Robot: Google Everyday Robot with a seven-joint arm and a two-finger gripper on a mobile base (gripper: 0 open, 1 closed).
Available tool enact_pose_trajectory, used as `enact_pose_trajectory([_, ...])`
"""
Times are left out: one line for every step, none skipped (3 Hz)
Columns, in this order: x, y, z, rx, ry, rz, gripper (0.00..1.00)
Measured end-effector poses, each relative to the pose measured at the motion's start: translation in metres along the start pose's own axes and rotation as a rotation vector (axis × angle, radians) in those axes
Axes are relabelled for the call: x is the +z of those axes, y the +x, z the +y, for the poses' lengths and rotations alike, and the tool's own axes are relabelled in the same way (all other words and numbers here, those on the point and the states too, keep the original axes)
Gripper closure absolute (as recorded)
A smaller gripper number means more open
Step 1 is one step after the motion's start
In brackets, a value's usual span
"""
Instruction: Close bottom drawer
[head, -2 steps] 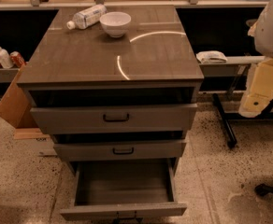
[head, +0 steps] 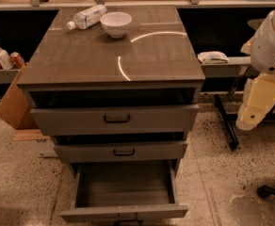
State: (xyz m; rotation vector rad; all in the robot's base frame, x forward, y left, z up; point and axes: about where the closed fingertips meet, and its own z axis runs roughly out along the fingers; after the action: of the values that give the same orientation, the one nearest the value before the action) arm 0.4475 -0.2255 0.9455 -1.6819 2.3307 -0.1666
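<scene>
- The bottom drawer [head: 123, 213] is seen pulled well out at the near foot of the cabinet [head: 104, 65], its grey box bare inside.
- The middle drawer [head: 121, 152] and top drawer [head: 114, 119] are set slightly ajar above it.
- The gripper [head: 250, 114] is held off to the right, level with the top drawer and apart from the cabinet; its grip state cannot be told.
- Print is glimpsed on the cardboard box [head: 15, 102] at the left, but nothing can be read.
- The label on the lying bottle [head: 88, 16], beside the white bowl [head: 116, 23] at the far edge, is likewise unreadable.
- Open speckled floor [head: 213, 173] is left between gripper and drawer; a chair base [head: 271, 191] is noted near right.
</scene>
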Motion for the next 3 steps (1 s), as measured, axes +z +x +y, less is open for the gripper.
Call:
enact_pose_trajectory([0.069,-0.001,0.040,-0.016,-0.172,-0.091,0.00])
enact_pose_trajectory([0.069,-0.001,0.040,-0.017,-0.173,-0.091,0.00])
enact_pose_trajectory([0.114,0.008,0.050,-0.050,-0.206,-0.097,0.00])
